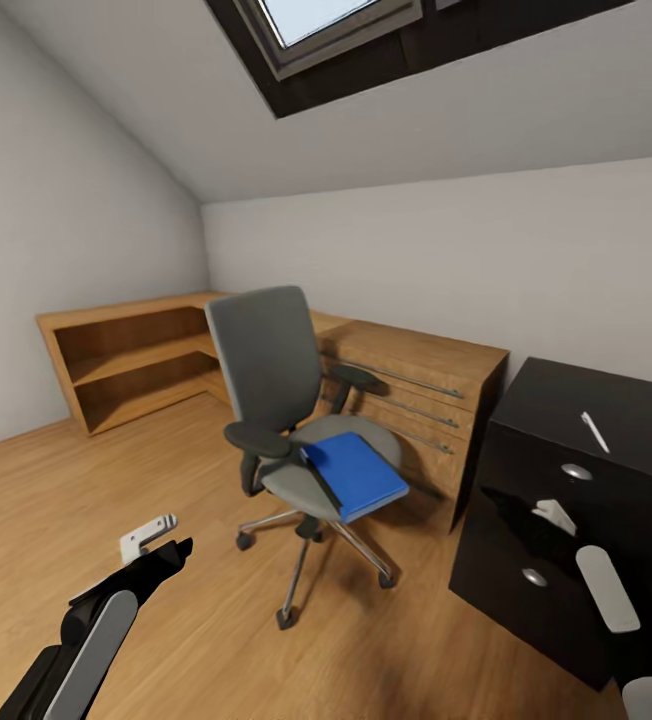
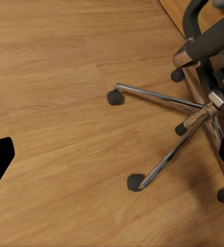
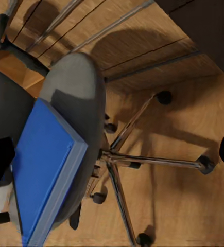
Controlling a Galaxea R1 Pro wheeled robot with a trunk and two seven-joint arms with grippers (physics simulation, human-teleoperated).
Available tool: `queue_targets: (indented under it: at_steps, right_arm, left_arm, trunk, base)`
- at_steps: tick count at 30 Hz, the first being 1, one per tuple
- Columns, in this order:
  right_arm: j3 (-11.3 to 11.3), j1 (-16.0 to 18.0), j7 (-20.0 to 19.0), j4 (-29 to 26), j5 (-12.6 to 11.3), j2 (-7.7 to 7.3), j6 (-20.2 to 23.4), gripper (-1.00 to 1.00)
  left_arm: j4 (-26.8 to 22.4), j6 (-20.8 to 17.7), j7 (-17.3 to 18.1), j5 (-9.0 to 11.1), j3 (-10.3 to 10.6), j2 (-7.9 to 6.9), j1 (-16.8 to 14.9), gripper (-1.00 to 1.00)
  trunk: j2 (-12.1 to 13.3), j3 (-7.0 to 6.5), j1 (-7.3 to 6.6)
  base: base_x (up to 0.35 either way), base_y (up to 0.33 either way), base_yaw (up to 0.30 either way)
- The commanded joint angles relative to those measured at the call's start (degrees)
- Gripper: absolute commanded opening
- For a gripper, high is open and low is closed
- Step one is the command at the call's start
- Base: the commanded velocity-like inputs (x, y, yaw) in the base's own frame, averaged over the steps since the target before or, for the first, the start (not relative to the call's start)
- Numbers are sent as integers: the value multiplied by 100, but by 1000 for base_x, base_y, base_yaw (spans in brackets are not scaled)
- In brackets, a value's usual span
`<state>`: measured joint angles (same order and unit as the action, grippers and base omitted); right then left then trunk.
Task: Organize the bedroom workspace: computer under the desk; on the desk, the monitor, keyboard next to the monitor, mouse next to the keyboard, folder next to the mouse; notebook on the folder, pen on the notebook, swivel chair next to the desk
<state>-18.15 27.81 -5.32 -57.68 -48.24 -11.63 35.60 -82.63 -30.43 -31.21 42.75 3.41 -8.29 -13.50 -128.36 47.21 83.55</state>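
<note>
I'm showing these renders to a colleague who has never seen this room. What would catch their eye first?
Likely the bright blue folder lying on the seat of the grey swivel chair, which stands mid-room on the wood floor. Next, the black drawer cabinet at the right with a thin white pen on top, and the skylight in the sloped ceiling above.

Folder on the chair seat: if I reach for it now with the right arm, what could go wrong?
The folder overhangs the front edge of the swivel chair seat, so a nudge could tip it onto the floor. The chair stands on castors on smooth wood, so a push may roll or turn it away. The pen lies loose on the black drawer cabinet beside the right arm's path; a careless swing could knock it off.
</note>
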Motion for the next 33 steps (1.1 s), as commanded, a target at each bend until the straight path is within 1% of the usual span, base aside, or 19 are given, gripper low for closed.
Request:
queue_targets:
  at_steps: [1, 2, 4, 7, 13, 33]
  right_arm:
    - [-57, 5, -151, 39, -33, -23, 132, 100]
    - [-210, 5, -553, 155, -123, -109, 467, 100]
    - [-310, 5, -727, 196, -155, -144, 617, 100]
    - [-391, 5, -854, 231, -183, -169, 734, 100]
    - [-433, 5, -921, 247, -202, -181, 866, 100]
    - [-428, 2, -929, 248, -208, -181, 887, 100]
  left_arm:
    - [-8, 0, -59, 58, 14, -6, -4, 100]
    - [-8, 1, -60, 58, 17, -6, -4, 100]
    - [-8, 0, -60, 58, 18, -4, -4, 100]
    - [-8, 1, -61, 58, 19, 1, -4, 100]
    - [-3, 0, -61, 58, 19, 0, -4, 100]
    - [1, 0, -61, 58, 19, 3, -4, 100]
  trunk:
    - [-44, 24, 22]
    - [-84, 42, 44]
    - [-165, 78, 87]
    - [-285, 132, 153]
    - [-526, 240, 285]
    - [-1328, 599, 724]
  base:
    - [0, 0, -58]
    - [0, 0, -24]
    - [0, 0, -16]
    - [0, 0, -7]
    - [0, 0, -1]
    - [0, 0, 0]
